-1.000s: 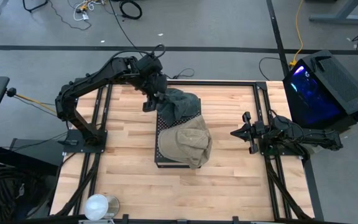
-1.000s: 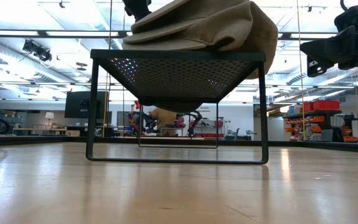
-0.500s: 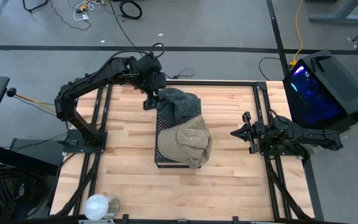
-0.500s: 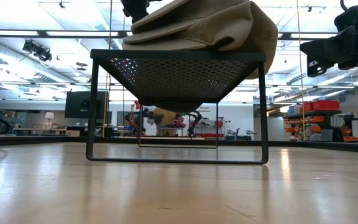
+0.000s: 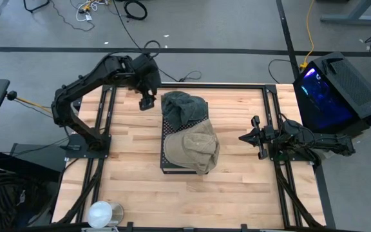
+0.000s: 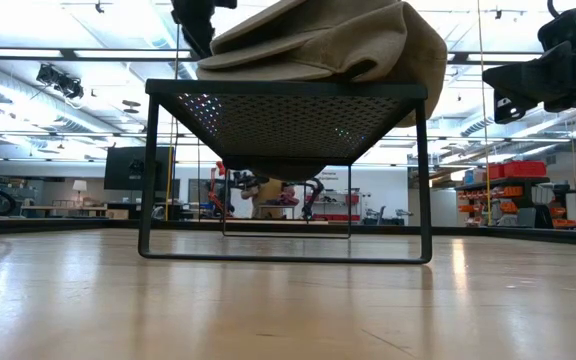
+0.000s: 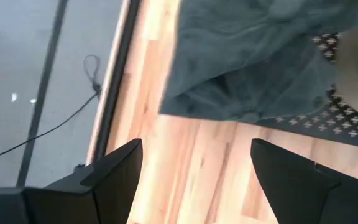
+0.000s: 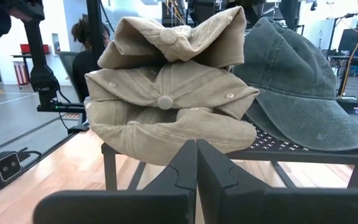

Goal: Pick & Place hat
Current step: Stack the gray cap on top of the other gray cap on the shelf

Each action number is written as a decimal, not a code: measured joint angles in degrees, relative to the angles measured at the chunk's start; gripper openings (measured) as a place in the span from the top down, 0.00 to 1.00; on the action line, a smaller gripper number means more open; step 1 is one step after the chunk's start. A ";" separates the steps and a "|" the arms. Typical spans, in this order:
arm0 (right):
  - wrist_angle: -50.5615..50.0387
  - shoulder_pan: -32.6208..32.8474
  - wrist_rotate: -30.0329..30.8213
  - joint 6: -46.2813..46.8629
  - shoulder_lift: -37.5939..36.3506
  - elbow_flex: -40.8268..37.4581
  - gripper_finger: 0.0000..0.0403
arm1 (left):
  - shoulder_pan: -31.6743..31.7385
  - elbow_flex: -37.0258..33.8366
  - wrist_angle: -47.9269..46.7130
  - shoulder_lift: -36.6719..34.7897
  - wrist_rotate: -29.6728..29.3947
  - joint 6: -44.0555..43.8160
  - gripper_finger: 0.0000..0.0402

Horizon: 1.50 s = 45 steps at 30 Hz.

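Grey-green cap (image 5: 184,107) and tan cap (image 5: 193,148) on black mesh stand (image 5: 167,162) mid-worktop, left gripper (image 5: 146,102) just beside the grey-green cap, jaws spread and empty, right gripper (image 5: 245,138) near the right edge, jaws pressed together.

Counter (image 5: 237,187): pale wood planks, dark frame at its edges. Black perforated metal stand (image 5: 172,166) at centre, legs on the boards. On the stand: grey-green hat (image 5: 184,107) at far end, tan hat (image 5: 195,147) at near end, touching.

Left hand (image 5: 146,103) hangs with fingers spread wide, while right hand (image 5: 243,138) waits closed, extended level.
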 joint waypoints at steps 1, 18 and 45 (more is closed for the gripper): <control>0.00 0.00 -0.01 0.00 0.00 -0.01 0.98 | 0.35 0.00 -0.05 -0.30 -0.36 -0.02 0.25; 0.00 0.01 -0.01 0.00 0.00 0.00 0.98 | 11.37 0.02 7.84 0.50 -2.02 1.55 0.56; 0.00 0.01 -0.01 -0.02 0.00 -0.01 0.98 | 16.06 0.04 20.61 14.82 12.22 6.58 0.99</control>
